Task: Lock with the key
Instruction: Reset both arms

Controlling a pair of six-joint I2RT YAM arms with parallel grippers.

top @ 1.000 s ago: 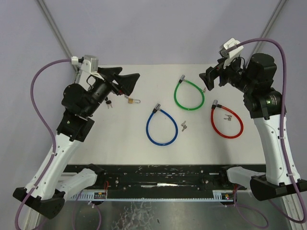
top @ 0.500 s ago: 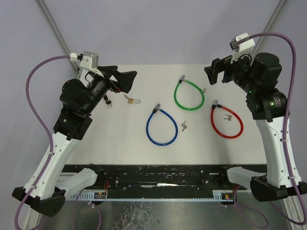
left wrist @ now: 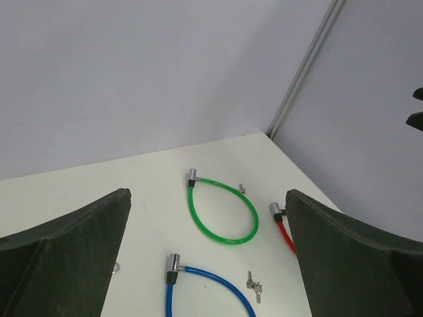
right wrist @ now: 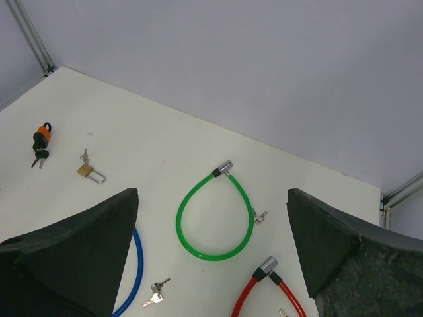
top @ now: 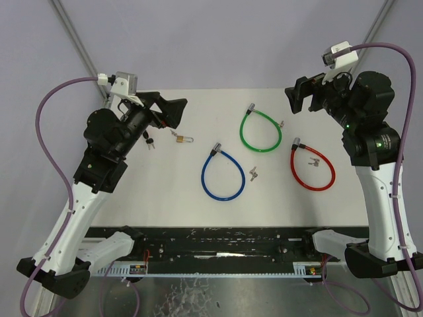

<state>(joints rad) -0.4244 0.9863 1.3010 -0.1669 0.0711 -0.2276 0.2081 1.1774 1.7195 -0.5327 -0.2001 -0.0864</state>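
Observation:
A small brass padlock (top: pixel 183 139) (right wrist: pixel 89 172) lies at the table's back left, its key (top: pixel 173 133) beside it. Green (top: pixel 260 131) (left wrist: pixel 254 218), blue (top: pixel 223 174) (left wrist: pixel 211 277) and red (top: pixel 312 165) (right wrist: pixel 254 294) cable locks lie in loops across the middle and right. A loose key bunch (top: pixel 253 174) (right wrist: pixel 154 296) lies between the blue and red loops. My left gripper (top: pixel 180 112) (left wrist: pixel 207 193) hovers open above the padlock's area. My right gripper (top: pixel 293 99) (right wrist: pixel 212 191) hangs open high over the back right. Neither holds anything.
A small orange-and-black lock with keys (top: pixel 148 140) (right wrist: pixel 41 139) lies left of the padlock. A key (top: pixel 281 123) (right wrist: pixel 260 216) sits at the green loop's right side, and more keys (top: pixel 316 162) lie inside the red loop. Grey walls close the back.
My right gripper has risen and tipped back from the table. The left arm has shifted slightly left. Both stay open; nothing on the table moved.

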